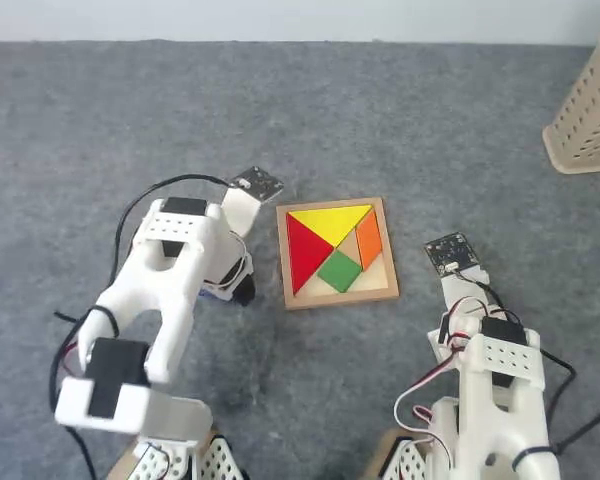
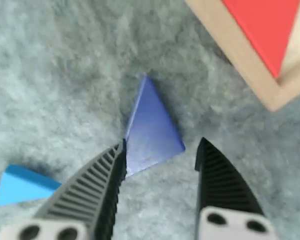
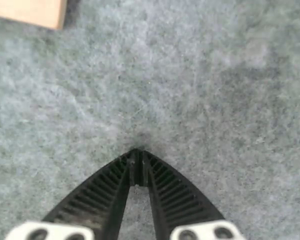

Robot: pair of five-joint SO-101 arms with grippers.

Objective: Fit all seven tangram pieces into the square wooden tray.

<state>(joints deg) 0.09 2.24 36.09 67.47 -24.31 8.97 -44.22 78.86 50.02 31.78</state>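
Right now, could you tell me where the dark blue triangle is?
In the left wrist view, the dark blue triangle lies on grey carpet between the left arm's open fingers, near the wooden tray's corner.

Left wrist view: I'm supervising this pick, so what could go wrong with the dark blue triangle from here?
1. The open left gripper straddles the dark blue triangle across slanted edges, so closing might squeeze it out sideways.
2. One finger seems to overlap the triangle's edge and could press it into the carpet instead of gripping.
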